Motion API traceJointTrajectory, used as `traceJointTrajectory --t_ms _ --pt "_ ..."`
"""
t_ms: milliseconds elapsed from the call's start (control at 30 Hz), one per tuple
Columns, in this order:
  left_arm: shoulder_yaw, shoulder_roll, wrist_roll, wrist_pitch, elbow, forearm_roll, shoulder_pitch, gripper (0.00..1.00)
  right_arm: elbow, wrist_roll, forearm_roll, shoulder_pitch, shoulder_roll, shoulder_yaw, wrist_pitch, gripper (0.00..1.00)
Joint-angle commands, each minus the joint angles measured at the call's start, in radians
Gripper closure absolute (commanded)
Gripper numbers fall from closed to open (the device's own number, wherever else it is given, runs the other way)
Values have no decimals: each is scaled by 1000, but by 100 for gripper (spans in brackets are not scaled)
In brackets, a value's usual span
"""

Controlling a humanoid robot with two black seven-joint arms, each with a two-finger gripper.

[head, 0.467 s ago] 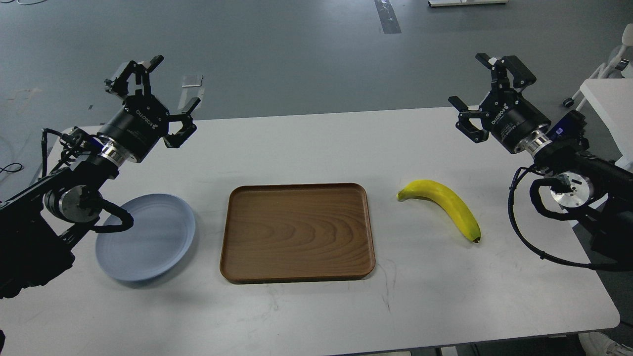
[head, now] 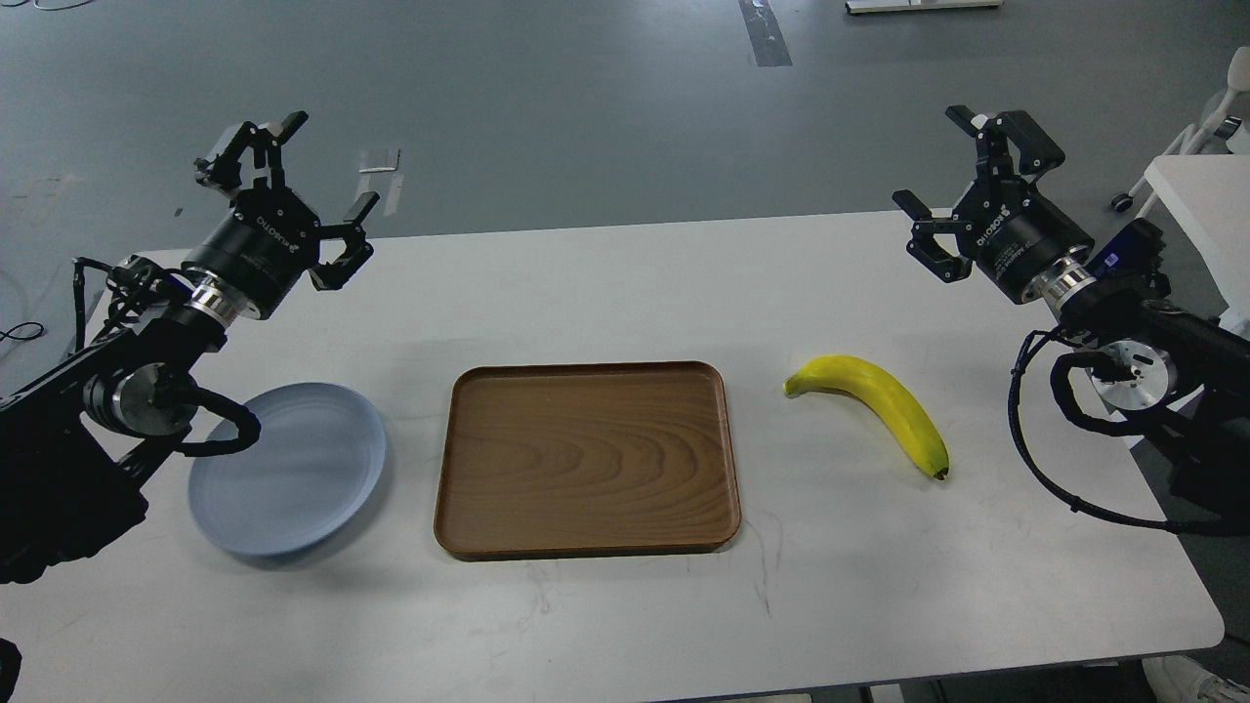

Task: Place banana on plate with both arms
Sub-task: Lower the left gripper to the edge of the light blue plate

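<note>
Worktop [head: 625,283] of plain white laminate fills most of the view, its surface faintly scuffed and scratched near the front edge, with a dull grey floor [head: 586,107] stretching away behind it. A dark strip [head: 766,34] is set into that floor toward the back, and a small pale patch [head: 379,160] lies on it closer in. At the far right stands another white surface [head: 1206,210] with a chair base and castor just beyond it. On the worktop, a brown wood-grain tray [head: 586,459] sits in the middle. The plate [head: 293,469] rests to its left, partly hidden by the left arm's cabling. The banana [head: 874,405] lies flat on the worktop to the right of the tray, apart from it and well apart from the plate, stem end toward the tray and dark tip toward the front. The left gripper [head: 283,190] hangs above the back left corner with its jaws spread wide, holding nothing. The right gripper [head: 962,181] is raised over the back right edge, its jaws likewise spread and empty.
</note>
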Motion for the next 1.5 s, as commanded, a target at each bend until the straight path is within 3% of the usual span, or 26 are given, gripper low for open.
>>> traceJointTrajectory --t_ms 0,100,167,467,600,700,800,933,1133,1467 --pt "6 9 -1 0 46 24 -5 0 -3 0 0 -3 -7 -2 0 0" --pt "-1 43 -27 0 28 107 -19 0 -3 0 0 -5 -9 -2 0 0" --pt "8 128 -63 0 -29 220 -37 0 -3 0 0 -5 -10 0 0 0" --pt "16 501 -63 0 -458 1002 -43 0 -14 0 0 -19 -7 0 0 0" --pt "39 586 -63 0 -534 1266 -19 0 -14 0 0 -16 -1 3 0 0" --pt "121 615 -63 77 -528 1552 4 0 -14 0 0 -17 2 4 0 0" --pt "178 615 -63 125 -509 1643 15 0 -14 0 0 -17 2 4 0 0" --pt "285 577 -63 186 -365 1666 21 0 -14 0 0 -14 2 9 0 0" --pt "310 503 -63 193 -203 1612 78 0 -15 0 0 -17 -1 9 0 0" --pt "310 425 -63 196 -130 1580 98 4 -17 0 0 -17 -2 12 0 0"
